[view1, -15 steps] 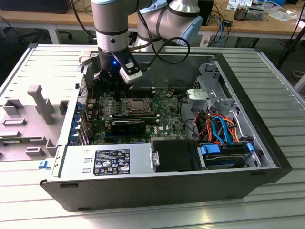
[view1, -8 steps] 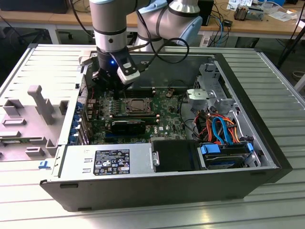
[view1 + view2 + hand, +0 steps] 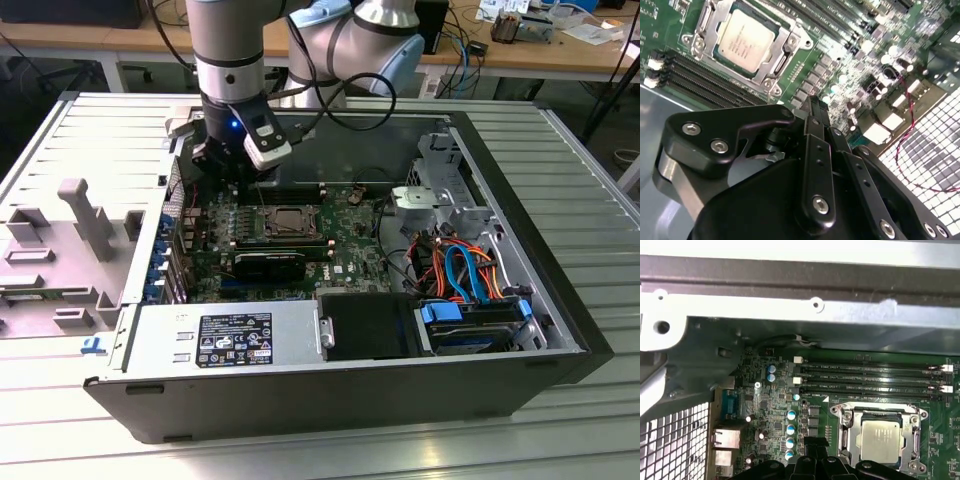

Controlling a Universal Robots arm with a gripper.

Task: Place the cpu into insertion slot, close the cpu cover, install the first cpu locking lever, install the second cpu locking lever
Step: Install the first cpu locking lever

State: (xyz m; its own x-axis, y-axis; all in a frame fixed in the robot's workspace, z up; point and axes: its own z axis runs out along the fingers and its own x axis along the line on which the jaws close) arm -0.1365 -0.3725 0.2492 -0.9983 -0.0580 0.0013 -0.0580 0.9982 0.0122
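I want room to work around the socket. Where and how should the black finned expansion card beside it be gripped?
Probably the black finned expansion card is best taken by its upper long edge, near the middle, coming straight down from above. It appears to stand on edge in the green circuit board, so the top edge is the free part; pinch across its narrow thickness.

Cpu, silver-topped, seated flat in insertion slot; cpu cover closed around it.
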